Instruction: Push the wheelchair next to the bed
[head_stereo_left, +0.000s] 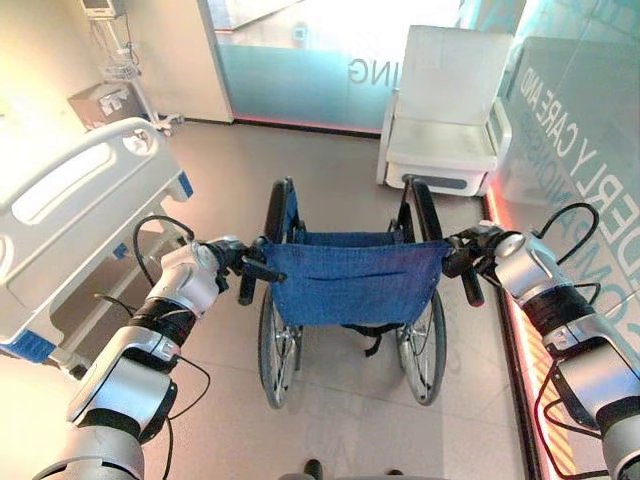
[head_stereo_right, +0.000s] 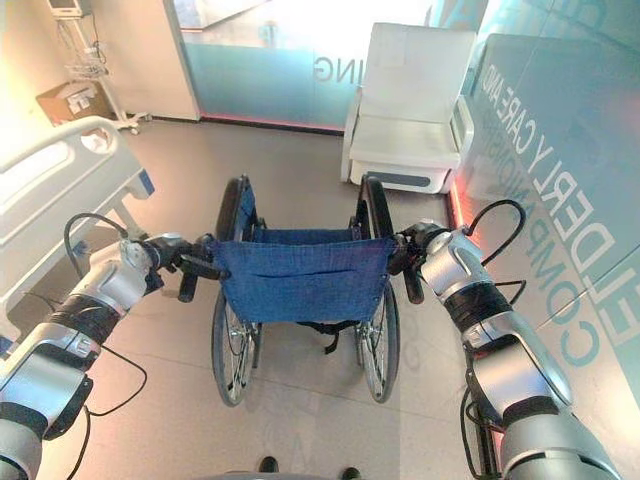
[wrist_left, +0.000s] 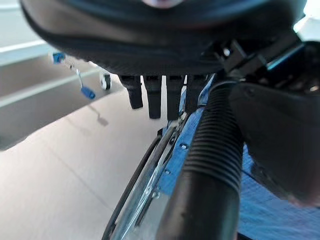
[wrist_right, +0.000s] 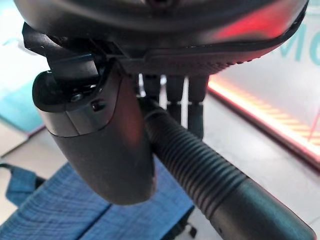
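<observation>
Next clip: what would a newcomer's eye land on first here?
The black-framed wheelchair with a blue fabric backrest stands in the middle of the floor. The left hand is still open at a ribbed black push handle, and the right hand is closing on the other. A white hospital bed stands to the left.

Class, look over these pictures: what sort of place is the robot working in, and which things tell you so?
Probably a hospital or care-home room. A railed hospital bed stands to the left, a blue-backed wheelchair is in the middle, and a white recliner armchair sits by frosted glass walls.

Large white lettering runs across the glass wall, seemingly cut off
</observation>
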